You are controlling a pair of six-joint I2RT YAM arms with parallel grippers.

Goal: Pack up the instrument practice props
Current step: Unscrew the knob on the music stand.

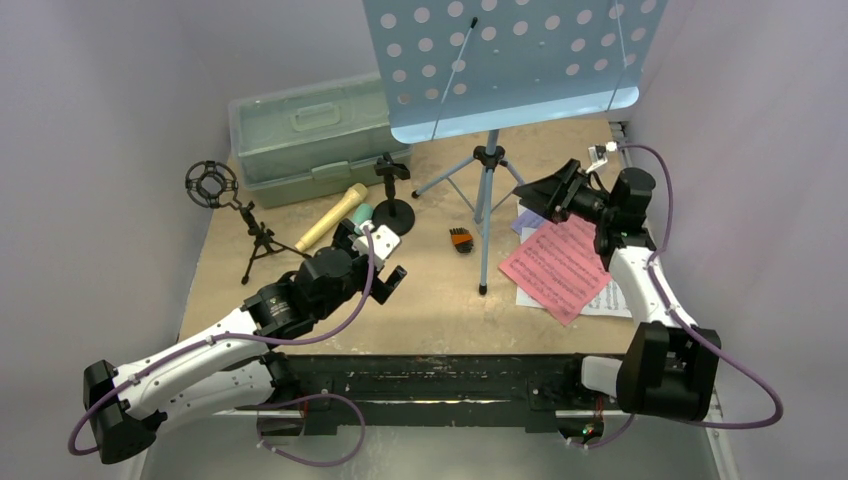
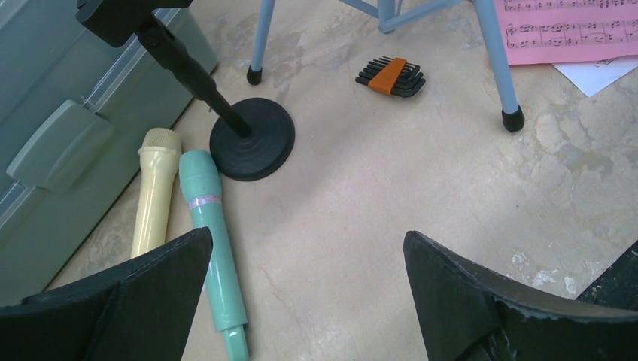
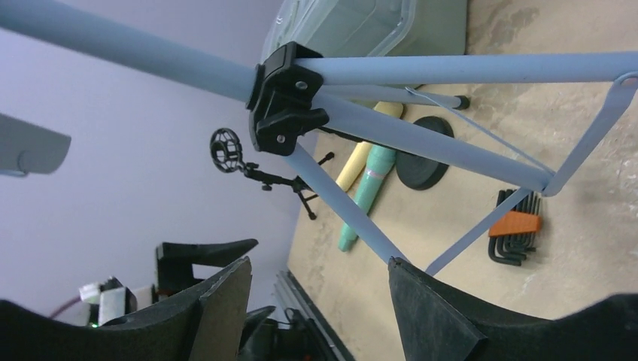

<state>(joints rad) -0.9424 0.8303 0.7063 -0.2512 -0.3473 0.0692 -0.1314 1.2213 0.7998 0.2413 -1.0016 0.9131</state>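
The light-blue perforated music rack [image 1: 510,60] stands on its tripod legs [image 1: 487,157] at the back centre. My right gripper [image 1: 540,195] hovers open just right of those legs, and the leg hub [image 3: 286,98] lies ahead of its empty jaws. Pink [image 1: 558,265], white [image 1: 610,298] and purple [image 1: 527,218] music sheets lie below it. My left gripper [image 2: 308,244] hangs open over bare table, with the teal microphone [image 2: 214,241] by its left finger. The tan microphone [image 2: 154,188] and the round-base holder [image 2: 252,139] lie beside it. The ring-top tripod holder [image 1: 212,185] stands far left.
A pale green case [image 1: 310,135] sits shut at the back left, close to the microphones. A set of black hex keys in an orange clip [image 1: 460,240] lies between the rack's legs. Grey walls close in both sides of the table.
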